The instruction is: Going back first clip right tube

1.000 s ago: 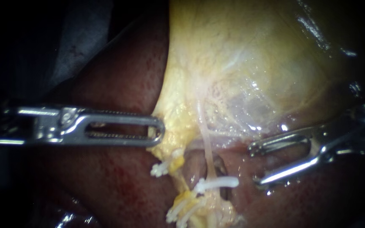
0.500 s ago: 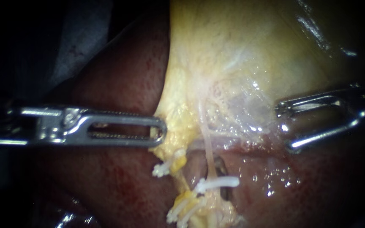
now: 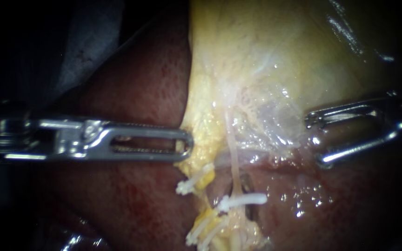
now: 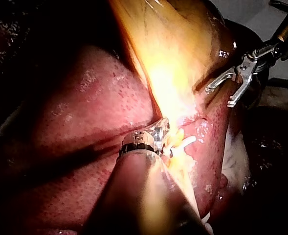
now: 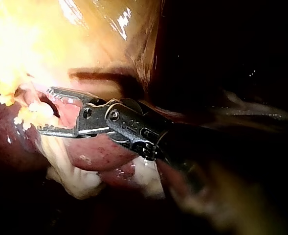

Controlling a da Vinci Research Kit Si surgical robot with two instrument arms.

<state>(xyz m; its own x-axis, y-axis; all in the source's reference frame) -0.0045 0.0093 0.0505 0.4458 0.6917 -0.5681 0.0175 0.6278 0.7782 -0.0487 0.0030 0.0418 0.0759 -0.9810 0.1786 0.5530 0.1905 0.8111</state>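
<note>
Two jaws on the right instrument (image 3: 315, 139) stand apart with nothing between them. The tips sit at the lower rim of the gallbladder (image 3: 280, 56), just beside a thin glistening film (image 3: 271, 116). The right wrist view shows the same empty gap.

The left instrument (image 3: 187, 145) has its jaws together, clamped on the gallbladder's yellow edge, as far as I can judge. It holds that edge out on the liver (image 3: 131, 93) side.

The white clip (image 3: 244, 200) lies across the right tube (image 3: 232, 158), a pale thin strand running down from the gallbladder. The clip is well apart from the right jaws, lower down and between the two instruments. Other clips (image 3: 194, 182) sit near it, toward the left instrument.

Risks, as I judge them:
- The spread tips could catch the film or gallbladder wall if they swing sideways. Likely cause: moving off with the jaws wide.
- The lower tip could scrape the wet liver surface if it drops.
- The tube looks fine and taut. A harder pull from the left instrument could tear it or drag the clip along it.
</note>
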